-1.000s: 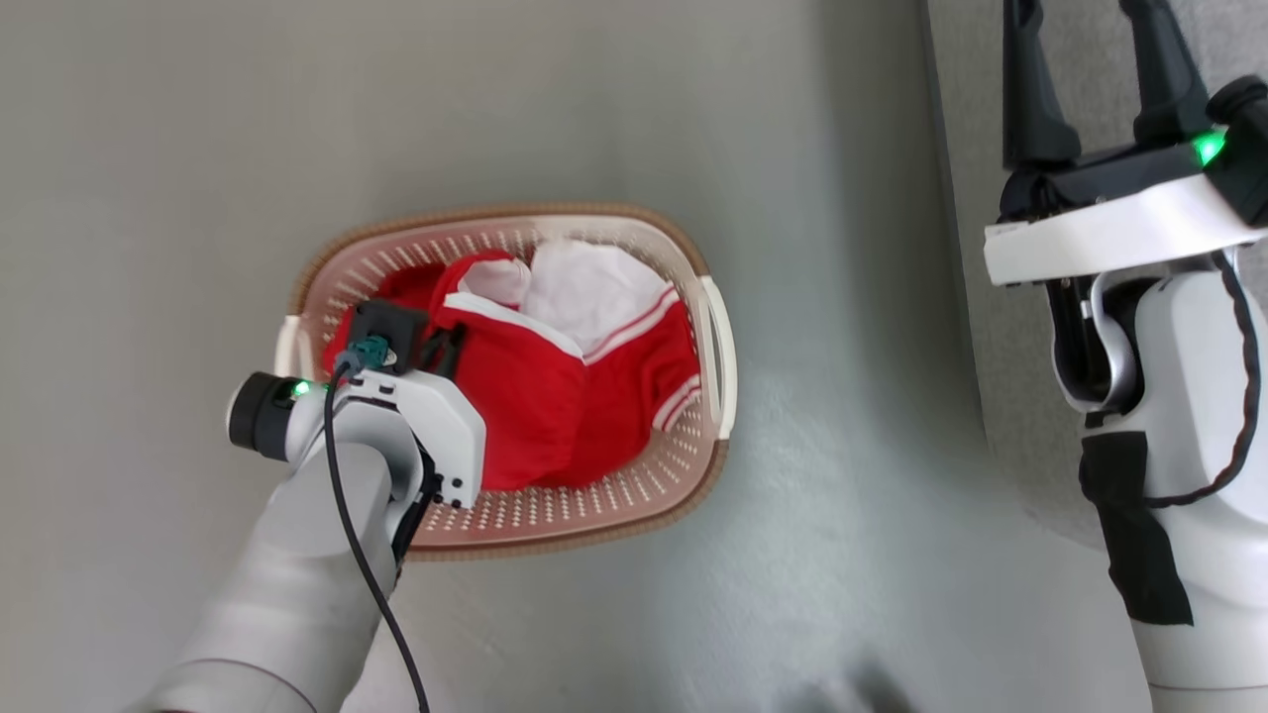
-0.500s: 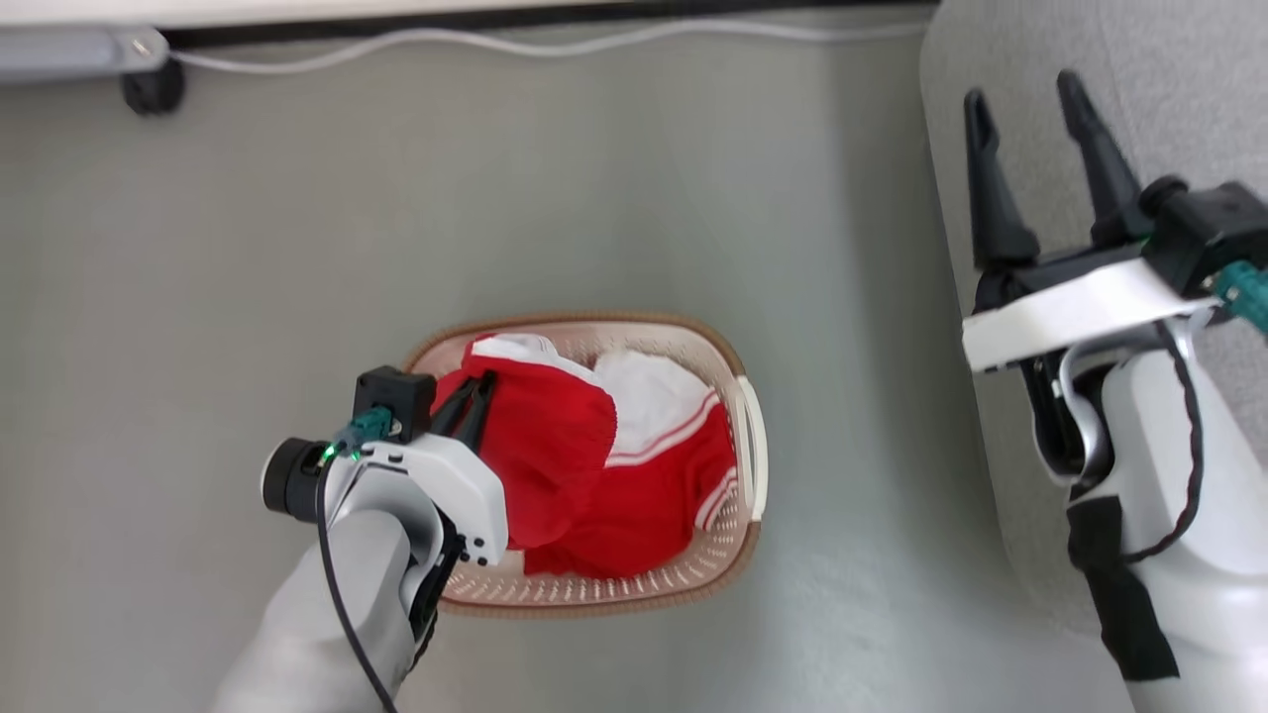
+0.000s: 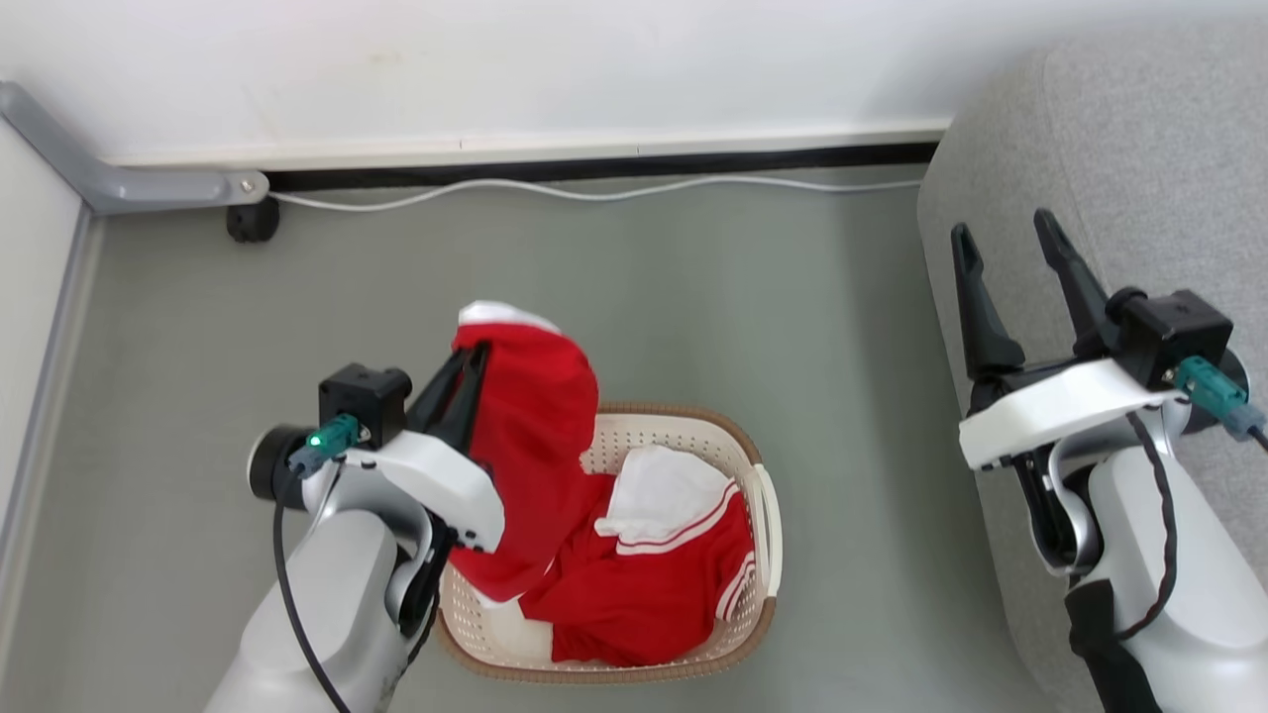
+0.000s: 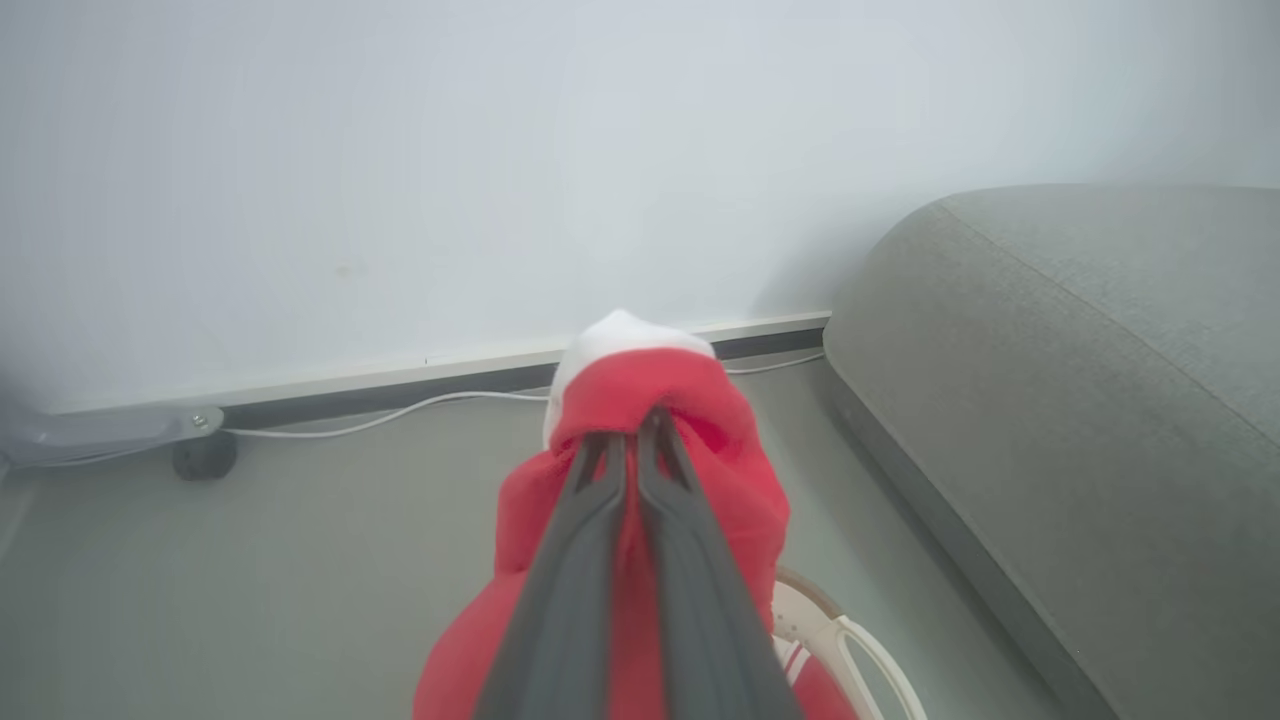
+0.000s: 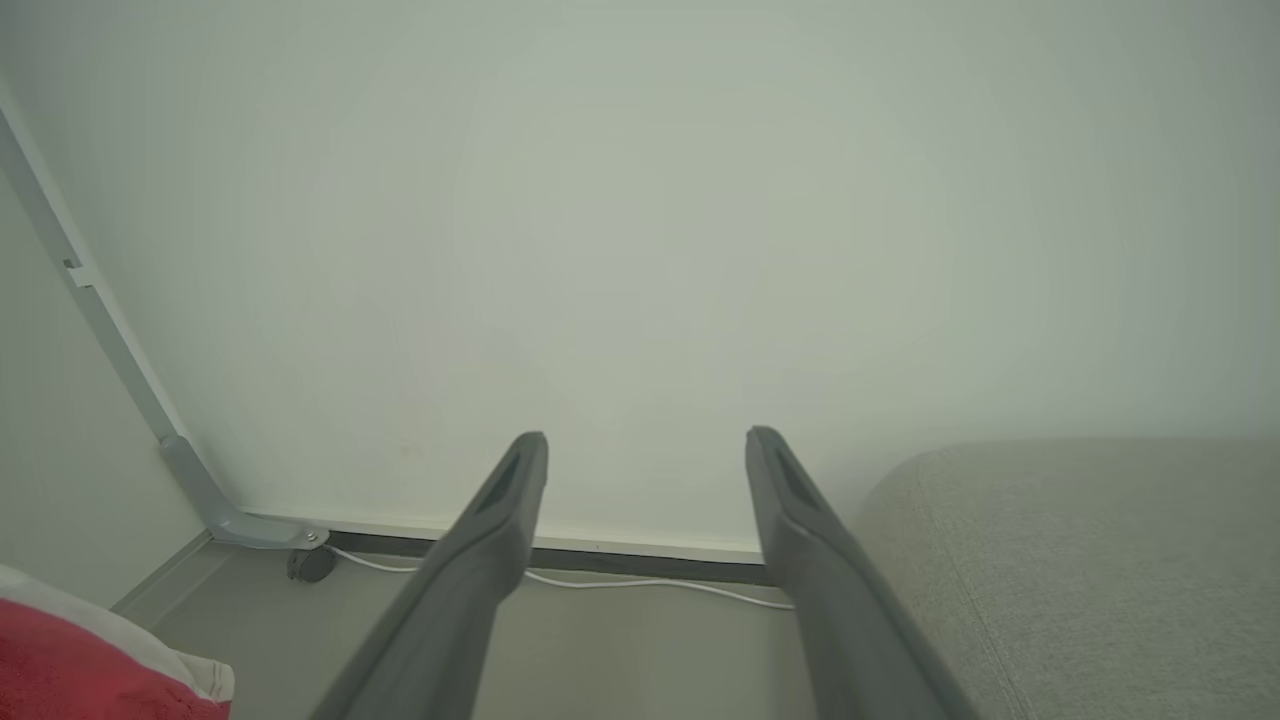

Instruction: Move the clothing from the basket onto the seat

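Looks like a home living room: grey sofa (image 3: 1139, 149) at the right, laundry basket (image 3: 768, 525) on the floor (image 3: 743, 297) at centre, white wall (image 3: 594, 69) and skirting (image 3: 495, 151) across the top

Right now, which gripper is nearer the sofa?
Right. The right gripper hangs open at the rounded edge of the sofa; the left gripper, shut on a red garment, is over the basket, with bare floor between.

Bright even daylight, soft shadows, wrist views hazy, edges bowed
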